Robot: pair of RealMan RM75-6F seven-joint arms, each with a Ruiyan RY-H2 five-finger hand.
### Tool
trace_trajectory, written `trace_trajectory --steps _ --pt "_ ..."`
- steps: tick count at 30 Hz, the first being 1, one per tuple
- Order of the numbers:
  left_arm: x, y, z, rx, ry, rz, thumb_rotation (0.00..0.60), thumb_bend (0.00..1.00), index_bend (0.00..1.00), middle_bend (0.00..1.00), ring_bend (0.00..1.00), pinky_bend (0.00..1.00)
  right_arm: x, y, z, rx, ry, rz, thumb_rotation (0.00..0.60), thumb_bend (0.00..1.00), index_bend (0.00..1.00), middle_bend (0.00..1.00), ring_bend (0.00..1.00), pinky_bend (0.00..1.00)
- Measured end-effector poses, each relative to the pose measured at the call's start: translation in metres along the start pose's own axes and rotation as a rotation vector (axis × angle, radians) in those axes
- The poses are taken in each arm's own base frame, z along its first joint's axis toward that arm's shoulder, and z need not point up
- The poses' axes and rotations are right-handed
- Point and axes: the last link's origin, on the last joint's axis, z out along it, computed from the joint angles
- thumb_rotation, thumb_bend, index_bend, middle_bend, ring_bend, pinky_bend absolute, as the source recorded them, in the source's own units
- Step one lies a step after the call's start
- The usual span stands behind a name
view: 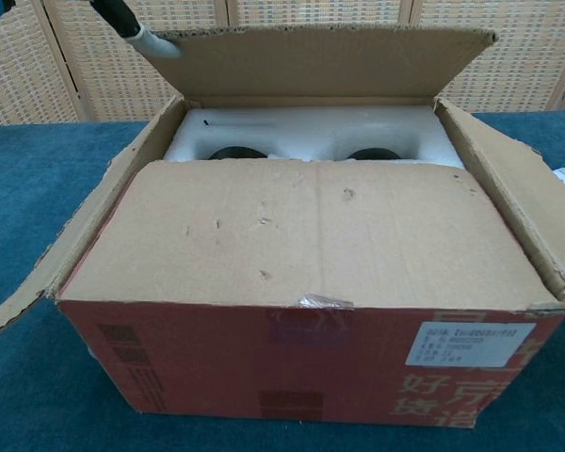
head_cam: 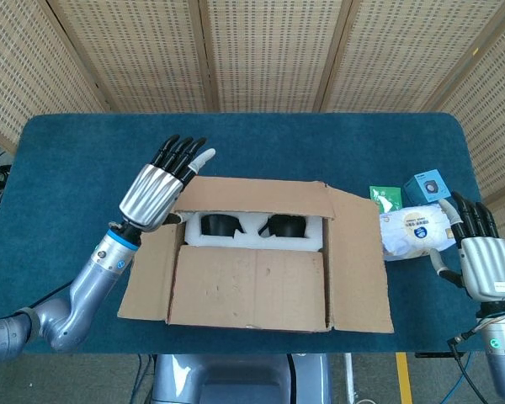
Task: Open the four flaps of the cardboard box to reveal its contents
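The cardboard box (head_cam: 252, 290) sits in the middle of the blue table. Its far flap (view: 320, 61) stands raised, while the near flap (view: 301, 235) still lies flat over the front half. The left side flap (head_cam: 150, 269) and right side flap (head_cam: 358, 261) hang outward. Inside, white foam (view: 311, 141) holds two dark round items (head_cam: 216, 224). My left hand (head_cam: 156, 189) is at the far flap's left corner with its fingers straight. Its thumb (view: 141, 36) touches the flap's upper edge from the inner side. My right hand (head_cam: 480, 257) rests open by the table's right edge, away from the box.
A white plastic bag (head_cam: 414, 229), a small blue box (head_cam: 427, 185) and a green packet (head_cam: 385, 199) lie right of the box, close to my right hand. Woven screens stand behind the table (head_cam: 252, 143).
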Motion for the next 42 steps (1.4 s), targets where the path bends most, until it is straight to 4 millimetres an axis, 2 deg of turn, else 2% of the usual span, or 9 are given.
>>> trace_trajectory --steps 15,26,34,42 --pt "0.016 -0.014 0.046 0.029 0.101 0.129 0.600 0.18 0.00 0.00 0.00 0.00 0.003 0.000 -0.002 -0.003 0.004 0.001 0.600 0.44 0.00 0.00 0.00 0.00" --pt "0.002 -0.016 0.083 0.081 0.085 0.247 0.600 0.20 0.00 0.00 0.00 0.00 0.004 0.001 -0.004 -0.007 0.002 0.000 0.600 0.44 0.00 0.00 0.00 0.00" --pt "-0.008 -0.020 0.090 0.103 0.038 0.310 0.600 0.20 0.00 0.00 0.00 0.00 0.004 0.003 -0.006 -0.015 0.000 0.004 0.600 0.44 0.00 0.00 0.00 0.00" --pt "0.010 -0.026 0.083 0.103 0.040 0.341 0.600 0.21 0.00 0.00 0.00 0.00 0.003 0.000 -0.005 -0.004 -0.003 0.011 0.600 0.44 0.00 0.00 0.00 0.00"
